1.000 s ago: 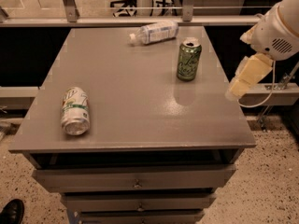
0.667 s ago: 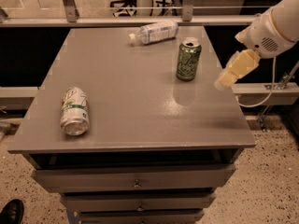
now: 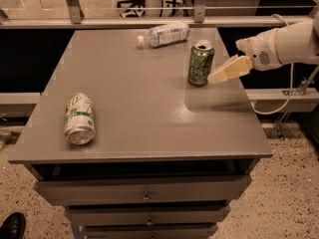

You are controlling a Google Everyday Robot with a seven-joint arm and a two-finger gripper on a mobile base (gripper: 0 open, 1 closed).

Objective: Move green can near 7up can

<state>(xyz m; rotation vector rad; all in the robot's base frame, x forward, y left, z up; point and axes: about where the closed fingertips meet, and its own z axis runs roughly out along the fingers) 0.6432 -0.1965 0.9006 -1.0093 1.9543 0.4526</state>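
The green can [image 3: 201, 62] stands upright on the grey table [image 3: 144, 108], at the back right. It is dark green with pale lettering and a silver top. The 7up can [image 3: 79, 118] lies on its side near the table's front left edge, white with light green bands. My gripper [image 3: 224, 72] reaches in from the right on a white arm, just right of the green can at about mid-height. Its pale fingertips [image 3: 230, 69] point left toward the can and come close to it.
A clear plastic bottle [image 3: 163, 34] lies on its side at the back of the table, behind the green can. Drawers [image 3: 144, 193] sit under the tabletop. A railing runs behind the table. A cable hangs at the right.
My gripper has swung down and left from beyond the table's right edge to just beside the green can. The cans and bottle have not moved.
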